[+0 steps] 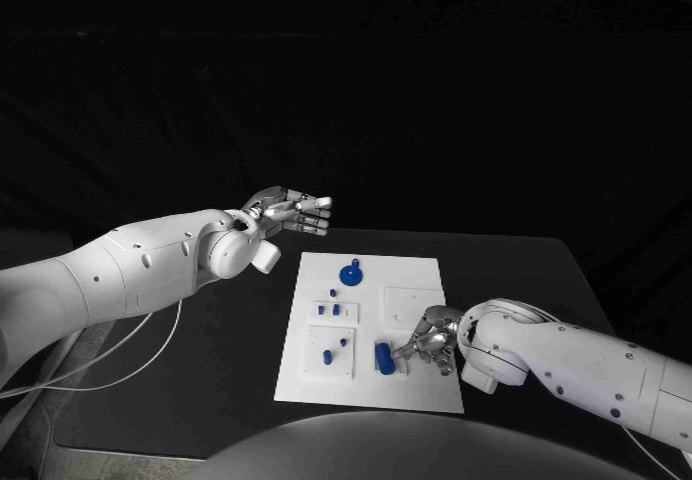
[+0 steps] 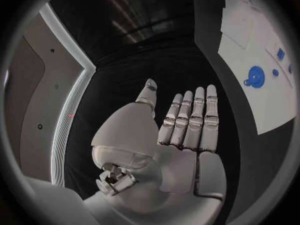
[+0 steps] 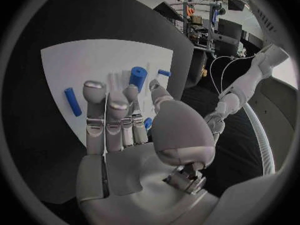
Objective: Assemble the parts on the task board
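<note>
Reaching over the near-right part of the task board (image 1: 372, 385), the right hand (image 1: 433, 345) hangs w/ fingers curled down close above a blue cylinder (image 1: 384, 359) lying on the plate. Whether the fingertips touch or pinch any part cannot be told; the right wrist view shows the fingers (image 3: 106, 120) roughly straight and side by side, w/ the lying blue cylinder (image 3: 137, 77) just beyond the tips and a loose blue bar (image 3: 73, 101) lying apart on the board.

Left hand (image 1: 293, 213): raised beyond the board's far-left corner, flat, fingers together, holding nothing.

Other parts: round blue piece (image 1: 351, 272) near the far edge; small blue pieces (image 1: 335, 309) mid-board.

Risk (judgement): the lying cylinder could roll if nudged by curled fingers. The fingers also hide the parts from the head camera, so a grasp may close off-centre and roll the cylinder.
</note>
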Controlling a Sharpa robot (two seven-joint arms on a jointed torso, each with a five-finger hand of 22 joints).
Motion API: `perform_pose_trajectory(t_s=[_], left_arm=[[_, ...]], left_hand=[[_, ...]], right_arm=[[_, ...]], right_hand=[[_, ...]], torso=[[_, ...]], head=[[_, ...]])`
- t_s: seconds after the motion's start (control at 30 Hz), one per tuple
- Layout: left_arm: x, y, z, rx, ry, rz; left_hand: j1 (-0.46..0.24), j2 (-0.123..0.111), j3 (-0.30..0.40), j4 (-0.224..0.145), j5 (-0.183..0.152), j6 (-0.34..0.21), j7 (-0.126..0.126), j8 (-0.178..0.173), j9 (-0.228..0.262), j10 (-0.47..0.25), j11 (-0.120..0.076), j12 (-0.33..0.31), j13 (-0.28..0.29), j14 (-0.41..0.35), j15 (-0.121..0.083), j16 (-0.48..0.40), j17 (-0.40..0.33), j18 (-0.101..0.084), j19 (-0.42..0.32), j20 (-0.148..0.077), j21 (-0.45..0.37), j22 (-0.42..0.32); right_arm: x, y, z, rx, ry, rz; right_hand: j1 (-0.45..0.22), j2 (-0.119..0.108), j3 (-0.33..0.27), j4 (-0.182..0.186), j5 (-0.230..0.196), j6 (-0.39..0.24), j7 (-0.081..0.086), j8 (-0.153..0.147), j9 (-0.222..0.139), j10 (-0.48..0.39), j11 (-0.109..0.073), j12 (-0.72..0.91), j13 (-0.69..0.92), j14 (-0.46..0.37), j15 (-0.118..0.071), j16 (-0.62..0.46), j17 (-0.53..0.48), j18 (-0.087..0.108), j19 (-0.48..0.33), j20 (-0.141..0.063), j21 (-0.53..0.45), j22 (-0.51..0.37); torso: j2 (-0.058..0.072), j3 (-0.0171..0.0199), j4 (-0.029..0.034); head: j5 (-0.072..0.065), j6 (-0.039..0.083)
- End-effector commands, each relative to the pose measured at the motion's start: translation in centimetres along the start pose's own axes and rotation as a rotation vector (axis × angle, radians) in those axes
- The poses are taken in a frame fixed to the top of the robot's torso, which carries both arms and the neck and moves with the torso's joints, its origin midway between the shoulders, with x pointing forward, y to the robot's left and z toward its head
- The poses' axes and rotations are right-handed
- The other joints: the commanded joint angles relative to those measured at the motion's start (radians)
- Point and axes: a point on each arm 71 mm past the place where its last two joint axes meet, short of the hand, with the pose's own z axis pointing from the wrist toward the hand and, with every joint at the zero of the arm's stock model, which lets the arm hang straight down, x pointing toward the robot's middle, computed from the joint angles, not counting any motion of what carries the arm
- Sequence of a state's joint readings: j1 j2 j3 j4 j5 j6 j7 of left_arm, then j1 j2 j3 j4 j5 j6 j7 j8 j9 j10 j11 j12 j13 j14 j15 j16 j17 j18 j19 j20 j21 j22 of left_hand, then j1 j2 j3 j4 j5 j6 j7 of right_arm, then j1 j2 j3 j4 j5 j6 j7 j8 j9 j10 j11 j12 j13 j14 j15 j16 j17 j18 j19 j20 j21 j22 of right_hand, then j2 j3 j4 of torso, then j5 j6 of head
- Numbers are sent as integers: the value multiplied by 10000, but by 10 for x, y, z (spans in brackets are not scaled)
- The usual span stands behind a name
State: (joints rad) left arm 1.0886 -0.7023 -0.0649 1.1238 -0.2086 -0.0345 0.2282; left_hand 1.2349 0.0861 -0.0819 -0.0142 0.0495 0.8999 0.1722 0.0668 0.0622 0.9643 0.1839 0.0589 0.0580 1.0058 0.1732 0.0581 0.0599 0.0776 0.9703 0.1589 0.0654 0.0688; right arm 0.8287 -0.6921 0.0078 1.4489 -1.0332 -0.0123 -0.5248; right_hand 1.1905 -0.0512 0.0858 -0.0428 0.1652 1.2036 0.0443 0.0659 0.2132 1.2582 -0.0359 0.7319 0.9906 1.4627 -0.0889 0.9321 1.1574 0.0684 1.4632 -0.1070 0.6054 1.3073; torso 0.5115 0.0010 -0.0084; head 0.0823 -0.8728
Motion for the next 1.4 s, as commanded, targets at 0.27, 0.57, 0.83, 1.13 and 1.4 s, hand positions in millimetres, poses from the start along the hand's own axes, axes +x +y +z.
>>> perform_pose_trajectory(t_s=[0.27, 0.57, 0.83, 1.13, 1.4], left_arm=[[2, -1, 0, 85, 154, 8], [2, -1, 1, 77, 182, 5], [2, -1, 1, 63, 196, 2], [3, -1, 1, 48, 230, -4], [3, -1, 2, 79, 187, 7]], left_hand=[[5, 29, -5, -3, -29, 73, 21, -37, 2, -40, -21, 12, 5, -61, 9, 43, 15, 72, -72, 14, 13, -14], [5, 29, -5, -3, -29, 73, 21, -37, 2, -40, -21, 12, 5, -61, 9, 43, 15, 72, -72, 14, 13, -14], [5, 29, -5, -3, -29, 73, 21, -37, 2, -40, -21, 12, 5, -61, 9, 43, 15, 72, -72, 14, 13, -14], [5, 29, -5, -3, -29, 73, 21, -37, 2, -40, -21, 12, 5, -61, 9, 43, 15, 72, -72, 14, 13, -14], [12, 27, -2, -1, -29, 105, 16, -38, 3, -35, -22, 12, 5, -56, 9, 45, 16, 71, -75, 13, 14, -14]], right_arm=[[13, 6, 3, -536, 506, -471], [20, 6, 11, -210, 154, -614], [25, 4, 17, 27, 127, -532], [21, 1, 22, 280, -341, -375], [22, 6, 28, 256, -454, -165]], right_hand=[[-359, -157, 2067, -1953, 1278, 621, -463, 54, 3568, 160, -265, 171, 186, 37, -173, 53, 35, -338, 39, -221, 270, 755], [-688, -318, 2224, -1802, 1459, 382, -579, 1, 6925, 487, -354, 1137, 864, 43, -220, 128, 12, -350, 62, -259, 398, 766], [-701, -388, 2011, -1340, 1588, 412, -680, -11, 8054, 709, -401, 1817, 1290, 42, -265, 145, -55, -376, 85, -299, 405, 765], [-987, -121, 2255, -1199, 1368, 442, -730, -5, 8586, 884, -425, 2173, 1485, 50, -269, 267, -76, -388, 129, -303, 586, 797], [-1273, 55, 2136, -1081, 1114, 475, -765, -7, 8873, 941, -436, 2333, 1617, 51, -271, 319, -95, -401, 140, -304, 665, 809]], torso=[[0, -1, 8], [11, 1, 15], [8, -1, 17], [9, -10, 13], [16, 1, 31]], head=[[-26, 2], [-18, 2], [-6, 2], [-22, 2], [-89, 2]])
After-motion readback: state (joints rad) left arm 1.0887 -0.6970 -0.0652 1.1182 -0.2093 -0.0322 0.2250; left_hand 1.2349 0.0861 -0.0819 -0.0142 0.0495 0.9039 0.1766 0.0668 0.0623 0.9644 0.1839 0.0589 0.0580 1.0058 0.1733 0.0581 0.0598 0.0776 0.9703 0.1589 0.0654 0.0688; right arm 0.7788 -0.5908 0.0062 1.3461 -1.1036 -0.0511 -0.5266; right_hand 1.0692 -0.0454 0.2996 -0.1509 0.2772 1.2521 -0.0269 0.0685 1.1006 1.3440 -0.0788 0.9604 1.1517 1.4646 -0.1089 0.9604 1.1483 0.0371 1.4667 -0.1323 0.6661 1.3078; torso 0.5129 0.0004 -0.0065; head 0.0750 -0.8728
